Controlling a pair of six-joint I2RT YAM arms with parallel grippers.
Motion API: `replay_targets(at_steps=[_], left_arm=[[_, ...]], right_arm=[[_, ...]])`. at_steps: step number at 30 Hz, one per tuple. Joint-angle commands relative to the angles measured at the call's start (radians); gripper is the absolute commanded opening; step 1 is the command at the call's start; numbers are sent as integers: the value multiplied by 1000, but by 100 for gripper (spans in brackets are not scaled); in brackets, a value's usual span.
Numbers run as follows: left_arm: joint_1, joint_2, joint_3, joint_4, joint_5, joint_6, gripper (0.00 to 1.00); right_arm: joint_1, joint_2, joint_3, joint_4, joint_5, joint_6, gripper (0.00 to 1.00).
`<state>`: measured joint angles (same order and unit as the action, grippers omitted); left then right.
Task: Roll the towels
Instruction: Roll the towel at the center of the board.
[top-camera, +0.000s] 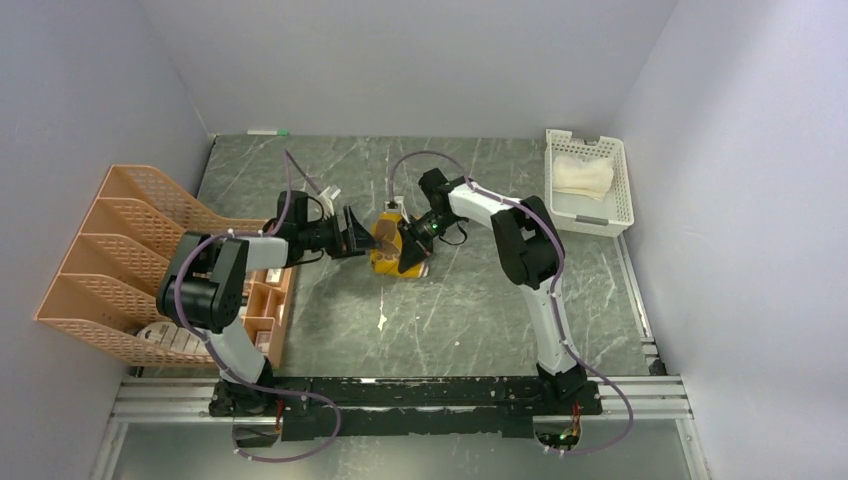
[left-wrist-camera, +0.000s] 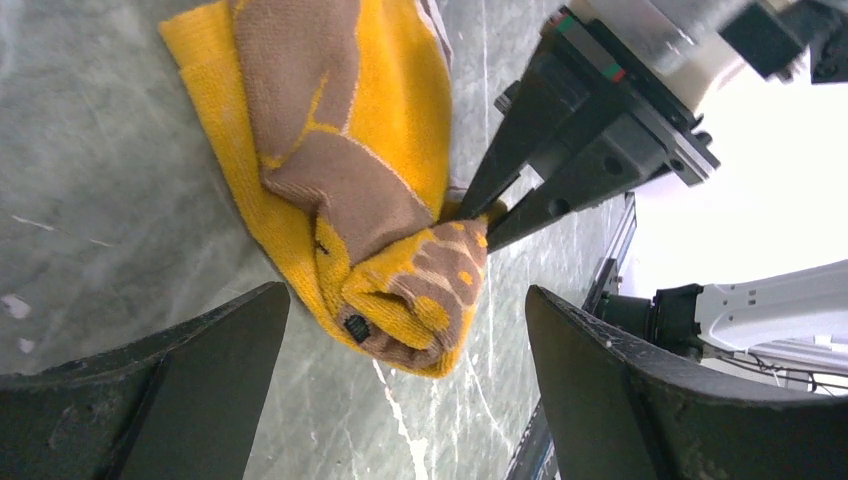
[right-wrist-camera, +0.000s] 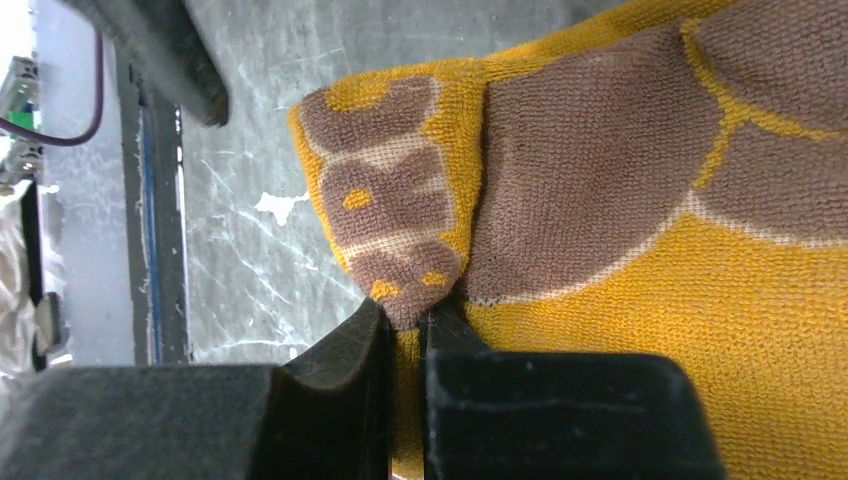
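My right claw (right-wrist-camera: 405, 320) is pressed together on a bunched fold of the brown and yellow towel (right-wrist-camera: 650, 200). From the right wrist view, cloth is pinched between the two pads at the bottom centre of the frame. My left claw (left-wrist-camera: 400, 295) stands wide apart and grips nothing. Its two dark fingers (left-wrist-camera: 200, 390) sit at the lower corners of the left wrist view. The towel's crumpled end hangs between them with a gap on each side.

In the overhead view both claws meet at the middle of the desk (top-camera: 450, 310), left claw (top-camera: 352, 232) on one side of the towel (top-camera: 388, 245) and right claw (top-camera: 410, 250) on the other. They cover much of the cloth, so I cannot tell how far it is rolled. The right wrist view cuts the towel off at the right edge, and the upper right of the left wrist view is washed out white.

The cream towel (top-camera: 582, 175) lies in the white basket (top-camera: 625, 185) at the upper right. The orange rack (top-camera: 110, 260) stands at the left.
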<state>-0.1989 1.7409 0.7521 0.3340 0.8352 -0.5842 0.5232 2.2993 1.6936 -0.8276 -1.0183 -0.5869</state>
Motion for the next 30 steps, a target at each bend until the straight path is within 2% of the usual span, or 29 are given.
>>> replay_targets(at_steps=[1, 6, 10, 16, 20, 25, 30], left_arm=[[-38, -65, -30, 28, 18, 20, 100], [-105, -91, -25, -81, -56, 74, 100], [-106, -133, -79, -99, -99, 79, 100], [-108, -195, -130, -146, -193, 91, 99], [-108, -240, -146, -171, -278, 92, 100], [-121, -165, -124, -132, -268, 86, 99], [-133, -63, -116, -17, -195, 42, 99]], right_arm=[[-15, 7, -2, -34, -46, 70, 0], [-22, 50, 48, -65, -62, 108, 0], [-25, 10, -2, 30, 14, 240, 0], [-25, -23, -47, 63, -19, 303, 0], [-26, -23, -65, 27, -44, 292, 0], [-25, -30, -106, 55, -46, 330, 0], [-23, -33, -118, 66, -46, 334, 0]])
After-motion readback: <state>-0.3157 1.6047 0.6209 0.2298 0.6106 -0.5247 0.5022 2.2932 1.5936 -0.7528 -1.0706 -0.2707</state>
